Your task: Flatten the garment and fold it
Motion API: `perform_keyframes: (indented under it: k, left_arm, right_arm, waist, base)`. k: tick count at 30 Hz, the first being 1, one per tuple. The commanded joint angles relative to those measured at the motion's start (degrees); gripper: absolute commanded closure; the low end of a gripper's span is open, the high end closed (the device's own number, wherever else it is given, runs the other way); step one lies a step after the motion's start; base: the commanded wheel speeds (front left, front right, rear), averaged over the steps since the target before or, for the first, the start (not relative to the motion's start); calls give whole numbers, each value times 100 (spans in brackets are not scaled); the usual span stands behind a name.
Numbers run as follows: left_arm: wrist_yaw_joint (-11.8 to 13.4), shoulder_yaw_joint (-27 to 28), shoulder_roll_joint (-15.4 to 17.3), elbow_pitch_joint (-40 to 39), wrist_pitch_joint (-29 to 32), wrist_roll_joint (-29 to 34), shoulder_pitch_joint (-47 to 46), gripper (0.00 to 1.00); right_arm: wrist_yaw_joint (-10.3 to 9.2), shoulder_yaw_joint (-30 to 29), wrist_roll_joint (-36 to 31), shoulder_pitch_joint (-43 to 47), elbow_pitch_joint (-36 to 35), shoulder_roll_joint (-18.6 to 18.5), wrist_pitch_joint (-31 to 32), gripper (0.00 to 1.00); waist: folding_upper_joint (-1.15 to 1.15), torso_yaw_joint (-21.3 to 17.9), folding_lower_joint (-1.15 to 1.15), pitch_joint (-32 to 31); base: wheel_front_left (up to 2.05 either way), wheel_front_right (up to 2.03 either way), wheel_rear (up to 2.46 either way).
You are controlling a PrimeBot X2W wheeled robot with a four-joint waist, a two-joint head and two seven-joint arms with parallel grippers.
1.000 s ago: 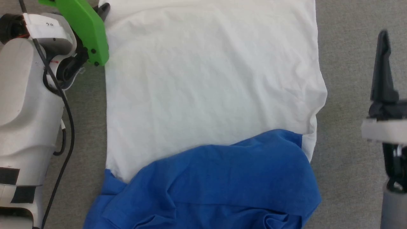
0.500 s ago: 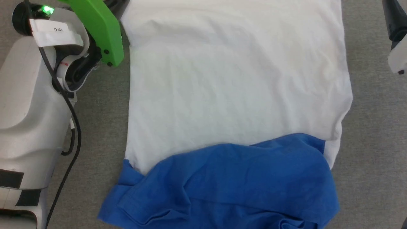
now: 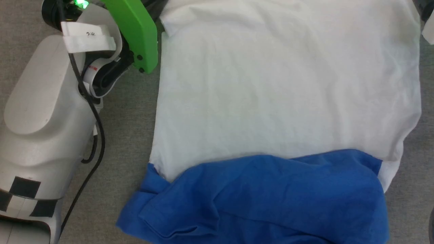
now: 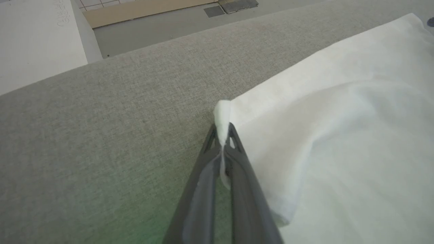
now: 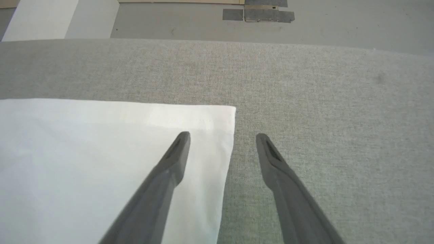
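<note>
Pinching the T-shirt, lying spread on the grey fabric surface, by one hem corner, the left gripper is clamping shut while the wide-open right gripper is straddling the edge by the other corner, probably needing an equally deep bite.

garment: white body spread flat, with creased blue cloth bunched across its near edge
surface: grey woven fabric under the garment
left arm: pale casing beside the garment's left edge
green bracket: near the far-left corner
black cable: hangs along the casing
</note>
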Motion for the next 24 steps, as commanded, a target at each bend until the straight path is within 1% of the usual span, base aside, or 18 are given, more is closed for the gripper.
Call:
perform_keyframes:
  k: [1, 8, 9, 10, 12, 13, 19, 24]
  left_arm:
    - [-18, -22, -44, 4, -35, -81, -88, 100]
    - [-28, -135, -85, 80, -81, -139, -149, 100]
    - [-29, -143, -84, 87, -85, -146, -164, 100]
    - [-29, -149, -80, 96, -84, -149, -174, 100]
    - [-31, -170, -75, 113, -89, -153, -201, 100]
    - [-31, -175, -74, 120, -93, -157, -210, 100]
    - [-25, -119, -51, 200, -267, -165, -239, 100]
    - [-10, 76, -83, 255, -878, -102, -276, 100]
  right_arm:
    - [-8, -47, -64, -129, 72, 52, 40, 0]
    - [-8, -183, -265, -247, 344, 144, 162, 0]
    - [-8, -233, -292, -266, 377, 172, 200, 19]
    - [-8, -267, -318, -281, 397, 194, 224, 49]
    - [-8, -298, -388, -318, 408, 219, 217, 78]
    - [-8, -295, -416, -330, 410, 212, 201, 100]
    - [-8, -373, -509, -416, 447, 205, -30, 100]
    - [-8, -357, -455, -476, 425, 173, -532, 100]
  waist:
    - [0, 114, 0, 91]
    - [0, 255, 0, 139]
    - [0, 270, 0, 152]
    - [0, 279, 0, 160]
    - [0, 299, 0, 175]
    - [0, 305, 0, 178]
    - [0, 291, 0, 162]
    - [0, 246, 0, -12]
  base:
    - [0, 0, 0]
    - [0, 0, 0]
    - [0, 0, 0]
    - [0, 0, 0]
    - [0, 0, 0]
    - [0, 0, 0]
    - [0, 0, 0]
    - [0, 0, 0]
